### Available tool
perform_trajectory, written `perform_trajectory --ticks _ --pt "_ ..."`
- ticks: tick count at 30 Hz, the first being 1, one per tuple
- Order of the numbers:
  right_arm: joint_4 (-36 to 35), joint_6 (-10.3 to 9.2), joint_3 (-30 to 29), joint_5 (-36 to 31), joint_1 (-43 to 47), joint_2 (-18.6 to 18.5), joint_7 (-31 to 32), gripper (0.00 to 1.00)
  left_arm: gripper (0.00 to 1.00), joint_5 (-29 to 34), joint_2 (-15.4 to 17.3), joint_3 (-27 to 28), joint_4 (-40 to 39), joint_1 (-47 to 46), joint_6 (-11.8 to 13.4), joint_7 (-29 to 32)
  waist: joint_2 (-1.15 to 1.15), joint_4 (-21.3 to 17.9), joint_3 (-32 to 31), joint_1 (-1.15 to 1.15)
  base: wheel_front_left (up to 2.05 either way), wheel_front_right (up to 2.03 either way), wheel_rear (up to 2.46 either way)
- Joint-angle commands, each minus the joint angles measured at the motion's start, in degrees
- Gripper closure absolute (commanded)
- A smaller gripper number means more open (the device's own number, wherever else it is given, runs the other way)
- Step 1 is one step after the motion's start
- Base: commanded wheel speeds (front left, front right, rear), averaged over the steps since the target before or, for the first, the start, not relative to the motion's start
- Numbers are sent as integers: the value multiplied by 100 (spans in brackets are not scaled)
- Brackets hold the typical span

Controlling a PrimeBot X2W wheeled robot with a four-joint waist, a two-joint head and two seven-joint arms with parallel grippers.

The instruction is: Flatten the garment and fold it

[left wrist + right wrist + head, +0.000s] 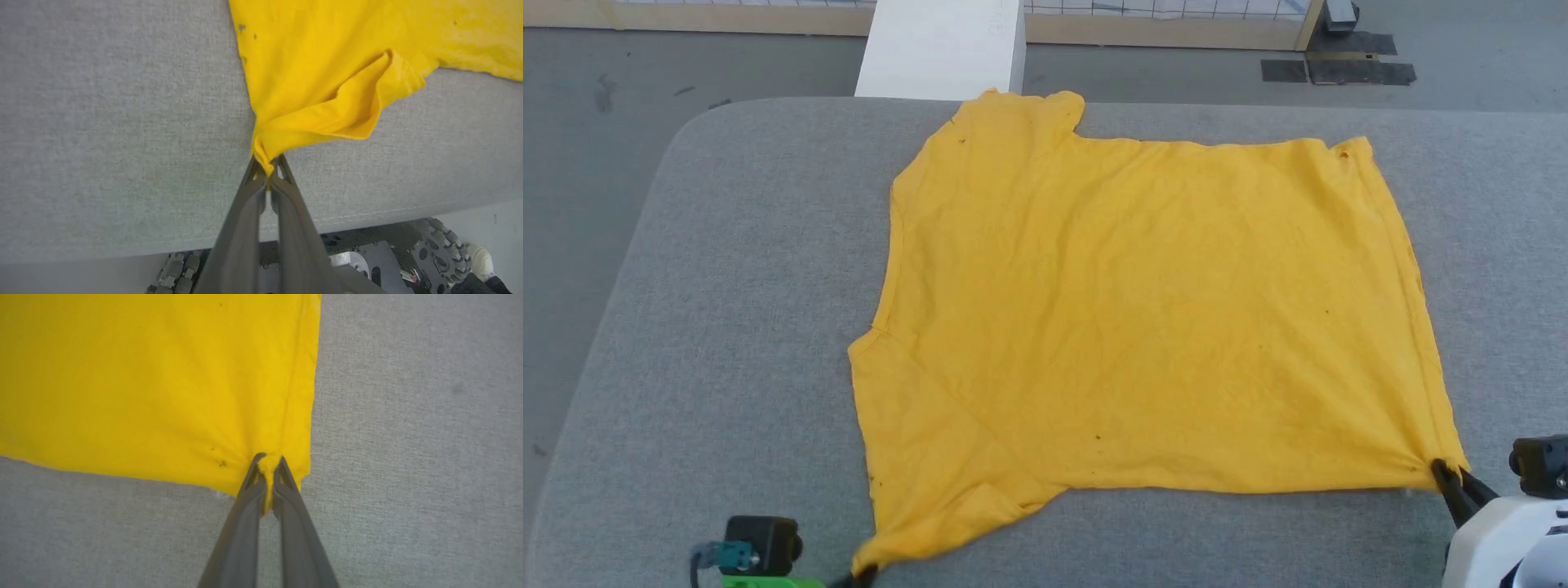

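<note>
The garment, a mustard-yellow T-shirt, lies spread nearly flat on the grey padded table, plain side up with no print showing. My left gripper is shut on the tip of its near-left sleeve at the bottom edge of the head view; the left wrist view shows the garment bunched into the left gripper. My right gripper is shut on the near-right hem corner, and the right wrist view shows the garment puckering toward the right gripper. The far sleeve sits at the table's far edge.
A white block stands beyond the table's far edge, with a wooden-framed grid barrier and dark floor mats behind. Bare grey padding lies left of the garment. The robot's wheeled base shows under the table's near edge in the left wrist view.
</note>
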Motion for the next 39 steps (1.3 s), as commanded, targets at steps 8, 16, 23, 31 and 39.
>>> perform_trajectory --ticks 8,16,23,31,39 --pt "-372 -11 280 -279 -310 82 -1428 100 100 1723 -359 -280 733 -1812 -769 -2854 0 -76 133 1 0 0 0" --pt "-323 -11 427 -149 -1104 -179 -1124 100 100 1674 -293 -442 1127 -3330 -1261 -2394 0 -165 526 1 0 0 0" --pt "-150 -11 496 -75 -1962 -331 -393 100 100 1229 -114 -450 1639 -4611 -1453 -1760 0 -308 1070 1 0 0 0" --pt "429 -11 605 17 -2864 -536 119 100 100 791 -41 -331 2495 -5365 -1479 -1219 0 -399 1495 1 0 0 0" --pt "1194 -11 1007 346 -3531 -764 670 100 100 140 -26 -248 3437 -5340 -1315 -20 0 -438 1731 1 0 0 0"
